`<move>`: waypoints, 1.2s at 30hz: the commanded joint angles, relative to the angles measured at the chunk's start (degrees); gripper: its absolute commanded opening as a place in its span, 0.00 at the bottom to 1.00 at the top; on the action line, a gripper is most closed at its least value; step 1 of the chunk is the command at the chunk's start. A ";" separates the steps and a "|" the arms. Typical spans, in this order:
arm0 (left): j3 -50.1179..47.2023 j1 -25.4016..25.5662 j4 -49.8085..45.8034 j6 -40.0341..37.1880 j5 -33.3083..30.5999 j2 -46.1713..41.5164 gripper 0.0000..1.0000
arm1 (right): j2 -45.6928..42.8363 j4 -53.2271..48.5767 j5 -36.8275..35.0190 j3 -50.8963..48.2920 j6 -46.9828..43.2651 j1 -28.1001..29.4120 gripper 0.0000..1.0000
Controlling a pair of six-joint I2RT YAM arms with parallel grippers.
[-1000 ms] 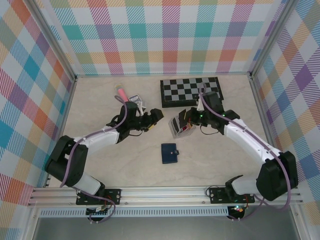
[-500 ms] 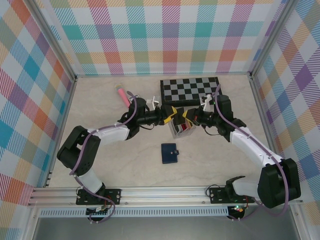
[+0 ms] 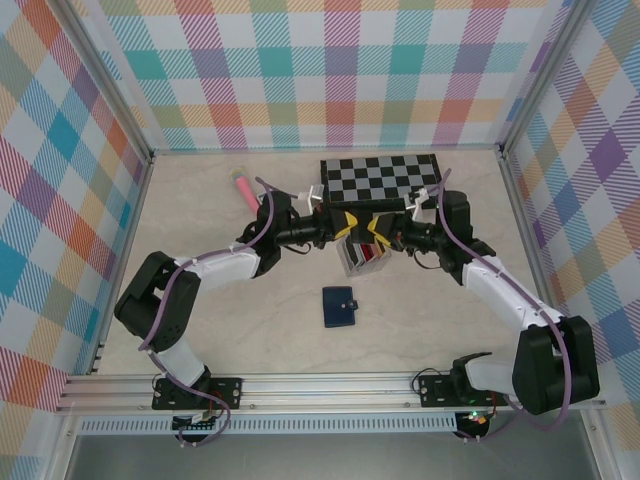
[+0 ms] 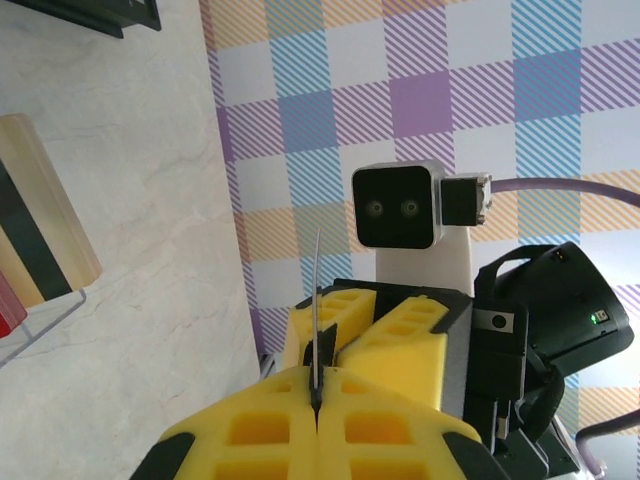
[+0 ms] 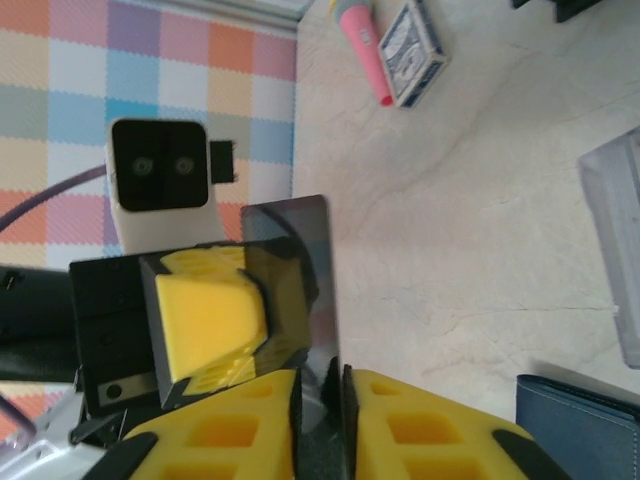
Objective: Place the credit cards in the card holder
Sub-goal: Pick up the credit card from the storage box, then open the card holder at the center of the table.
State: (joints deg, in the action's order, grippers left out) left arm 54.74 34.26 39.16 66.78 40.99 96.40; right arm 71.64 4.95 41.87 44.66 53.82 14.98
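Credit card, dark, is held in mid-air over the grey stand — left gripper pinched tight on one edge, right gripper w/ fingers slightly apart around the other. Card holder lies closed on the table, nearer the bases.

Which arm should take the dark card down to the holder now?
Right. The left gripper has its jaws shut on the card, while the right gripper jaws stand apart around it for a new grip. The holder lies between both arms, so reach favours neither.
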 commanded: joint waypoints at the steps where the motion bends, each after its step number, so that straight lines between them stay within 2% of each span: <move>1: 2.21 0.81 1.65 -0.34 3.52 1.72 0.00 | 0.34 2.14 7.21 1.06 -3.26 -0.96 0.24; 11: 3.87 0.81 -0.35 -2.26 8.76 2.45 0.00 | 1.91 -2.71 12.61 3.79 -9.48 -4.09 0.20; 18: 4.41 0.80 -5.38 -5.86 8.58 1.46 0.00 | 2.44 -3.09 15.71 4.42 -10.82 -4.26 0.09; 19: 4.41 0.81 -5.73 -5.95 8.31 1.50 0.03 | 2.15 -3.47 15.76 4.38 -11.13 -4.26 0.07; 20: 4.49 0.81 -6.83 -6.33 7.94 1.51 0.13 | 1.67 -4.64 15.51 4.38 -11.93 -4.22 0.07; 22: 4.30 0.78 -10.34 -8.01 6.38 1.02 0.17 | 0.37 -9.54 13.06 4.89 -14.90 -4.16 0.07; 24: 3.31 0.77 -15.63 -10.96 3.29 -0.55 0.41 | -1.32 -17.94 8.14 5.82 -19.94 -3.77 0.07; 26: 1.70 0.81 -22.61 -14.13 -1.68 -2.91 0.47 | -2.82 -23.99 3.93 6.28 -24.37 -2.50 0.07; 28: -0.33 0.81 -29.92 -16.77 -8.08 -5.91 0.59 | -4.39 -25.76 1.16 4.66 -23.87 -1.40 0.06; 30: -1.96 0.87 -35.41 -18.83 -13.42 -8.48 0.60 | -5.48 -27.96 -3.36 3.27 -20.72 -0.54 0.06; 33: -4.51 0.83 -41.59 -19.50 -21.00 -11.70 0.64 | -6.06 -35.23 -14.16 3.21 -15.95 1.94 0.06; 34: -5.28 0.87 -42.67 -19.62 -22.48 -12.49 0.64 | -6.52 -37.00 -18.76 3.08 -14.19 3.72 0.06; 36: -6.56 1.13 -43.81 -20.54 -23.84 -14.03 0.64 | -6.78 -36.42 -21.49 2.50 -12.69 7.21 0.07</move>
State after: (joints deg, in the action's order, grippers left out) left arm 49.95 34.44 2.72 49.52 24.38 84.73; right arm 65.89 -25.54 30.30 48.27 37.74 18.85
